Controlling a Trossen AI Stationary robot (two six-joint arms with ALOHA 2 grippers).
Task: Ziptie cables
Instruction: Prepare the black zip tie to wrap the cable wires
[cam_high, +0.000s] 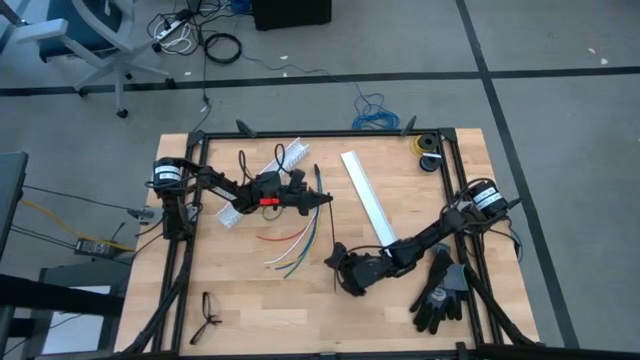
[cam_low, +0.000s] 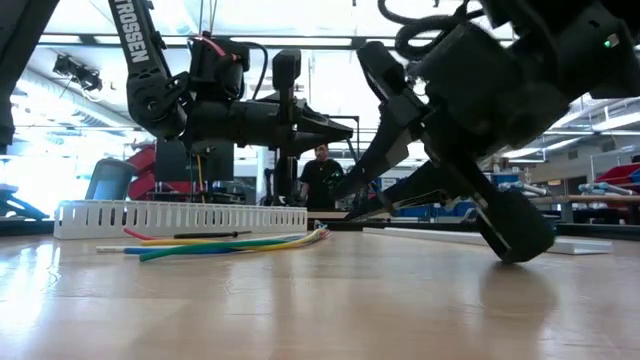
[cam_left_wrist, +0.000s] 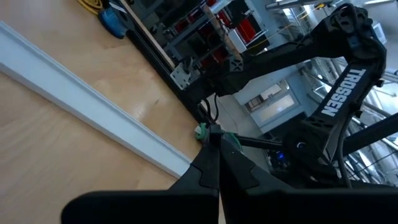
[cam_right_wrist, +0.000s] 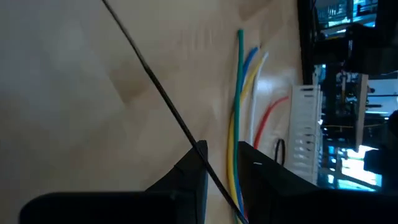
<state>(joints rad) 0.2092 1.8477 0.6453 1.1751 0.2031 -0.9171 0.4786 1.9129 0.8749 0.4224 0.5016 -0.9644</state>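
The cables (cam_high: 290, 248), thin red, white, yellow, green and blue wires, lie flat on the wooden table's middle (cam_low: 230, 242). My right gripper (cam_high: 336, 258) stands just right of them, slanting down toward the table's left, part open around a thin black strip (cam_right_wrist: 155, 81). The wires (cam_right_wrist: 235, 124) run past behind its fingertips (cam_right_wrist: 224, 165). My left gripper (cam_high: 328, 199) hovers level above the table, over the cables near their far end, shut (cam_left_wrist: 217, 158) on the end of the thin black strip. The same black strip (cam_high: 316, 178) runs from it to my right gripper. My right gripper has the black strip between its two fingers, where it passes one fingertip (cam_right_wrist: 208, 163) and crosses the gap on a slant. The fingers come from the table's right, slanting down. The strip's long part (cam_high: 335, 282) reaches toward the far edge.
A flat white channel (cam_high: 370, 195) lies at the centre right, and a slotted one (cam_low: 180, 215) at the far left under my left arm. Black gloves (cam_high: 440, 290) lie near right, glasses (cam_high: 208, 315) near left. A person (cam_low: 322, 175) stands beyond the table.
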